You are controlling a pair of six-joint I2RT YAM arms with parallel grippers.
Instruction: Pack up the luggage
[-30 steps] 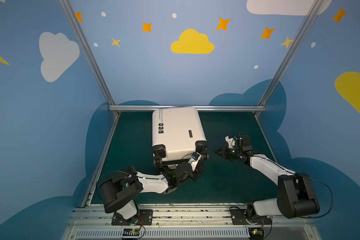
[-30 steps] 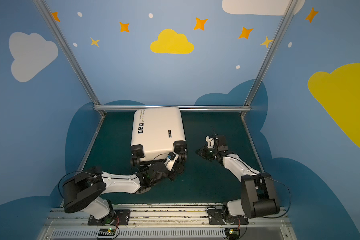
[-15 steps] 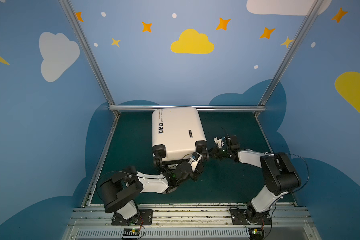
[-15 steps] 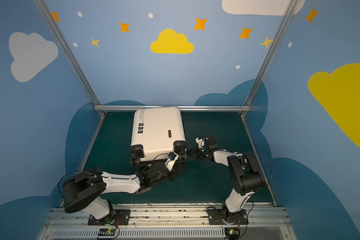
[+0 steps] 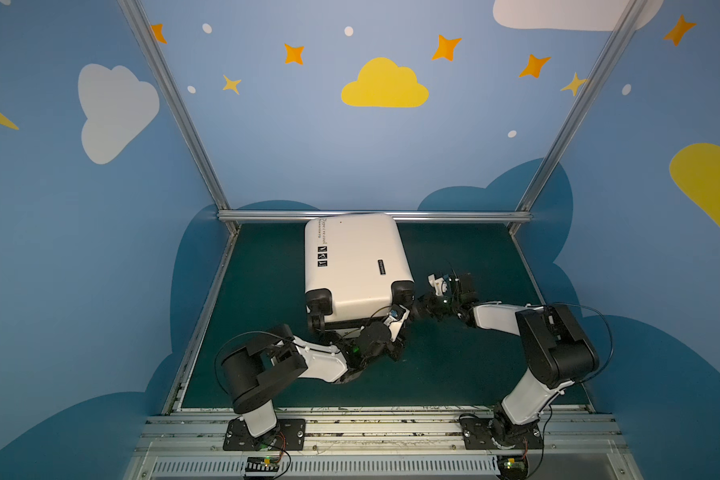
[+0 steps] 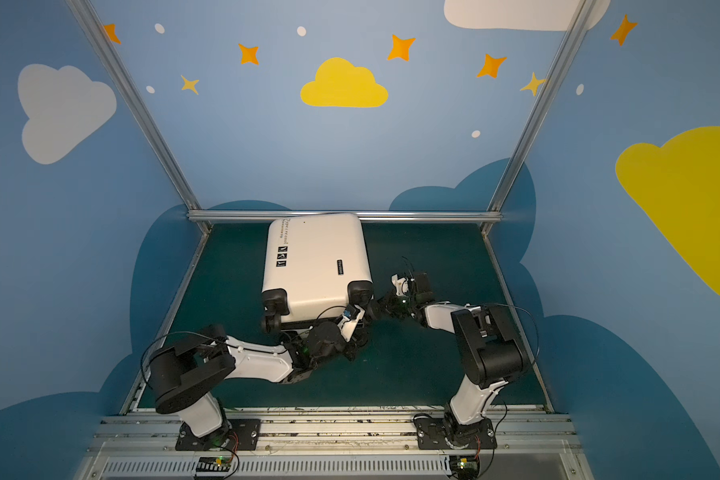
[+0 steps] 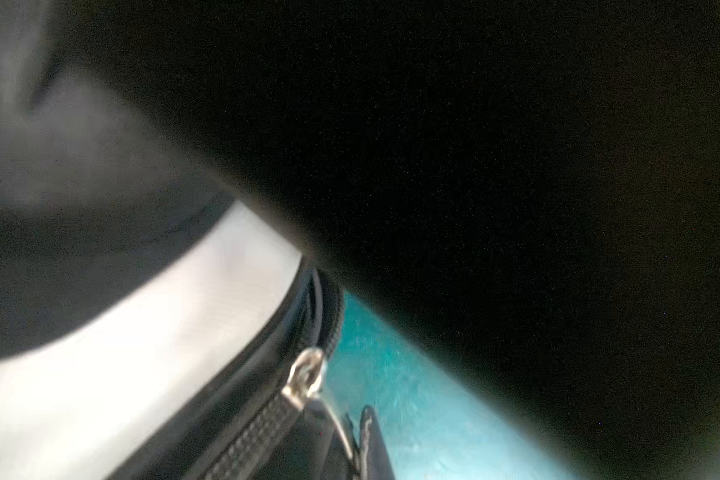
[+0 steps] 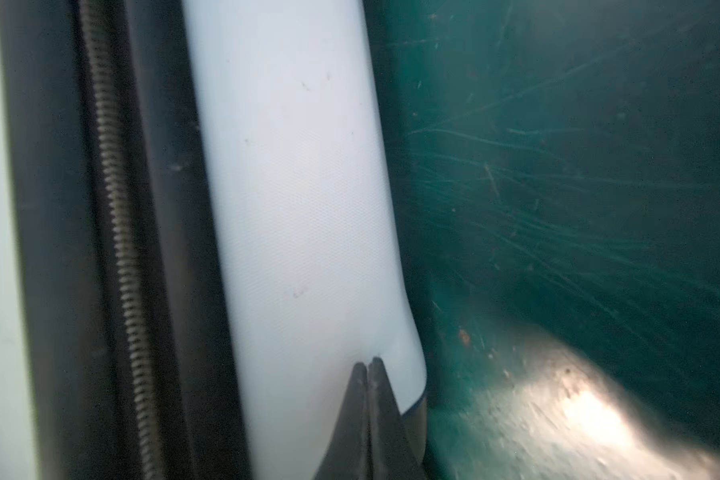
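**Right arm swings in to the luggage**

The luggage [image 5: 350, 257] lies flat at the back of the green table [image 5: 454, 365]. The right gripper [image 8: 368, 365] has its jaws pressed together and empty. It was well apart a second ago and now touches the case's side by a wheel. The left gripper [image 7: 356, 434] stays pinched on the zipper pull [image 7: 306, 378].

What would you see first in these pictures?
A cream-white hard-shell suitcase lies flat on the dark green mat, by the back rail. At its black-wheeled end, the left gripper pinches the silver zipper pull, and the shut right gripper pokes its white side.
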